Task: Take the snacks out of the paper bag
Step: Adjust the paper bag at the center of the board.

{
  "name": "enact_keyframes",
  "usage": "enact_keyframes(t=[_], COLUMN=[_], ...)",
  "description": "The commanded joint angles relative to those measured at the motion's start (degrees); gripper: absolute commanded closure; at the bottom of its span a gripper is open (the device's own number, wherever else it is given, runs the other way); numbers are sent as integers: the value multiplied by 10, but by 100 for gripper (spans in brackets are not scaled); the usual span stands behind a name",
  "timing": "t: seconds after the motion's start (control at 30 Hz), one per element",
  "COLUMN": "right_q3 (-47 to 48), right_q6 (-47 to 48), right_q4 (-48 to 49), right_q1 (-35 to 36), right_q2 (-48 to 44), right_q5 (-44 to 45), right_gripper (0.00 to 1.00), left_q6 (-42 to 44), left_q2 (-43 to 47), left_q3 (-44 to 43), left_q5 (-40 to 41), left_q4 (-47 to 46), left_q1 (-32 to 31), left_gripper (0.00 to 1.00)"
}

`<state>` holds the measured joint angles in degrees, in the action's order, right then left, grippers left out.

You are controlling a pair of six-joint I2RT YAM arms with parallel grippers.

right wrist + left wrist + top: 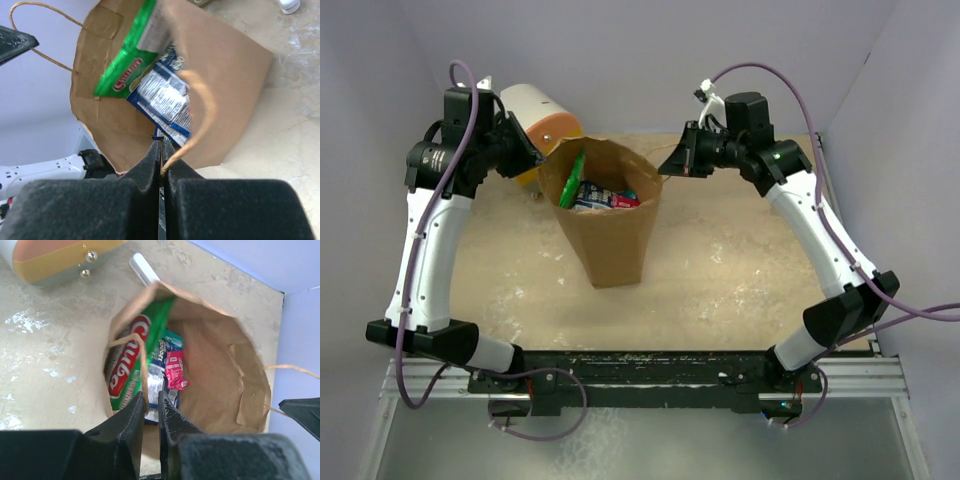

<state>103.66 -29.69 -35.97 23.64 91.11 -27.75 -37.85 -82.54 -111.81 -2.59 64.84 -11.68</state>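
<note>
Currently left gripper (151, 399) and right gripper (161, 147) each pinch a handle (210, 105) of the paper bag (615, 250) at frame centre. Pulling apart hard could tear the paper or topple it.

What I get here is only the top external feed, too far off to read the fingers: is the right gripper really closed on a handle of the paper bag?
Observer: Yes. In the right wrist view the right gripper is shut on a thin twisted handle of the paper bag.
Operator: And the left one?
Observer: The left gripper shows a narrow gap. The other handle runs down into it, but I cannot tell whether it is pinched.
Operator: What lies inside?
Observer: A green chip bag with a red-white logo leans on one wall. Beside it are a blue-white pouch and a small pink wrapper.
</note>
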Motion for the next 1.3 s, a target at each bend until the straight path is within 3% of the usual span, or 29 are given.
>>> enact_keyframes(t=[0.0, 0.07, 0.2, 0.23, 0.37, 0.53, 0.6, 0.8, 0.9, 1.07, 1.17, 1.27], right_q3=[-13, -7, 22, 30, 59, 56, 41, -85, -94, -57, -36, -58], right_q6=[-54, -55, -39, -30, -2, 5, -16, -130, -114, -37, 0, -10], right_q4=[83, 77, 45, 35, -15, -29, -22, 106, 121, 36, -35, -51], right_q1=[-4, -4, -4, -5, -5, -27, -53, -166, -173, -173, -184, -230], right_q2=[-37, -33, -19, -17, -16, -34, -42, -87, -82, -80, -66, -60], right_q5=[-15, -14, -14, -12, 38, 57, 43, -124, -162, -75, 5, 5], right_gripper=[100, 98, 86, 81, 42, 14, 0, 1, 0, 1, 0, 0], left_q6=[11, 4, 3, 11, 20, 12, 6, 23, 31, 32, 32, 32], left_q2=[28, 33, 40, 45, 64, 65, 58, 23, 8, -2, -9, -15], left_q3=[-4, 8, 9, 12, 27, 53, 62, 67, 73, 95, 98, 100], left_q5=[-16, -12, 3, -5, -3, -39, -54, -47, -41, -43, -54, -67], left_q4=[-24, -18, -2, -8, -15, -41, -52, -69, -79, -106, -119, -126], left_q1=[11, 13, 14, 14, 14, 25, 32, 44, 44, 52, 56, 59], left_gripper=[79, 78, 52, 45, 22, 0, 1, 5, 9, 18, 28, 37])
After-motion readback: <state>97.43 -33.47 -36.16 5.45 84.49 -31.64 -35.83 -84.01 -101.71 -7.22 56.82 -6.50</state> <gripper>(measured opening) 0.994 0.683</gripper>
